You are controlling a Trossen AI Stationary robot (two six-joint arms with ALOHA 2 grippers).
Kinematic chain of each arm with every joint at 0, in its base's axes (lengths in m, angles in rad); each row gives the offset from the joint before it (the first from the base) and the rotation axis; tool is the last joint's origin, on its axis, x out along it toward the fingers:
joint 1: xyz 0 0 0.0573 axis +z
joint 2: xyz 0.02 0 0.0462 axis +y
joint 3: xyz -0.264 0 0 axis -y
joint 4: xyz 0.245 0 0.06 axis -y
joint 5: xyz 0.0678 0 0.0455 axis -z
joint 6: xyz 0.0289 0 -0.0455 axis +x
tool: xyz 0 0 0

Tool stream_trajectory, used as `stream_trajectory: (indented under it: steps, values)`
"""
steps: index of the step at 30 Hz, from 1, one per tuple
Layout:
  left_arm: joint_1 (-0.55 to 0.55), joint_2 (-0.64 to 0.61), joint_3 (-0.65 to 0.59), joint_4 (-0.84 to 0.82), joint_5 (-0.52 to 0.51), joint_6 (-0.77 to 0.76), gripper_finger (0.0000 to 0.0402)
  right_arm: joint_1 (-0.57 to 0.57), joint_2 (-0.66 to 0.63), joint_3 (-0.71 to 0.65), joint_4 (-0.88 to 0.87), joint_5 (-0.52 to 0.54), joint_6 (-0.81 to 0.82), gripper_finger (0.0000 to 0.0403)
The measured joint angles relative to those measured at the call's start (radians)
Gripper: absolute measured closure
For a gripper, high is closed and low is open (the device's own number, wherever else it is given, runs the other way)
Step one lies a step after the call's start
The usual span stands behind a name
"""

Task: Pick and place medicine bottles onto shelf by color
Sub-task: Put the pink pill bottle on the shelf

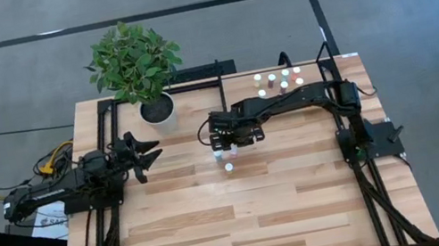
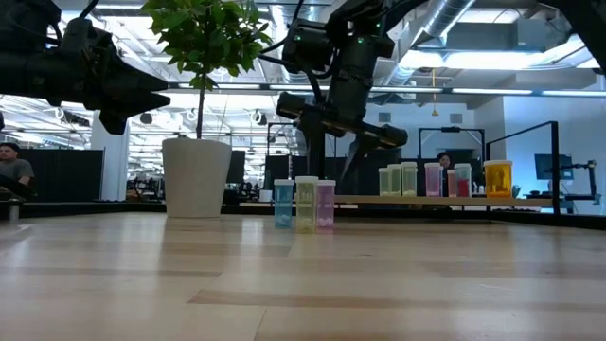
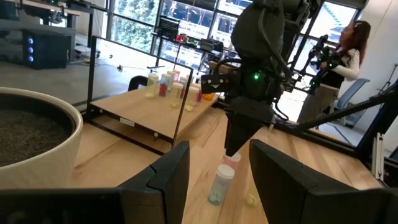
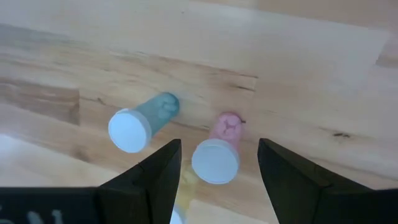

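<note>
Pink bottle [image 4: 219, 149] stands on worktop [image 4: 298, 56] directly beneath right tool [image 4: 217, 163], fingers released, teal bottle [image 4: 142, 122] beside; left tool [image 1: 145, 153], at nine o'clock, released.

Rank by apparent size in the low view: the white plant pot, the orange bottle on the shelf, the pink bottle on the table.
1. white plant pot, clearly largest.
2. pink bottle and orange bottle: look alike in size, but the orange one stands farther back on the shelf, so no ranking.

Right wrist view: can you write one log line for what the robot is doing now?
right gripper: open, above pink bottle | blue bottle: standing beside it | left gripper: waiting near plant pot | shelf: holds bottles
</note>
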Motion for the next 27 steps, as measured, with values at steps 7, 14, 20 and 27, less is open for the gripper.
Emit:
stream_trajectory:
  steps: [7, 14, 20, 27]
  values:
    - [0.0, 0.0, 0.0, 0.0, 0.0, 0.0, 0.0248, 0.022, 0.0, 0.0, 0.005, 0.046, -0.033, 0.0168]
    - [0.0, 0.0, 0.0, 0.0, 0.0, 0.0, 0.0248, 0.034, 0.04, -0.002, 0.018, 0.067, -0.063, 0.0168]
    - [0.0, 0.003, 0.0, 0.001, 0.0, 0.0, 0.0248, 0.006, 0.102, 0.002, 0.044, -0.063, -0.095, 0.0168]
    - [0.0, 0.011, 0.0, -0.002, 0.001, 0.0, 0.0248, -0.01, 0.11, 0.003, 0.045, -0.102, -0.091, 0.0168]
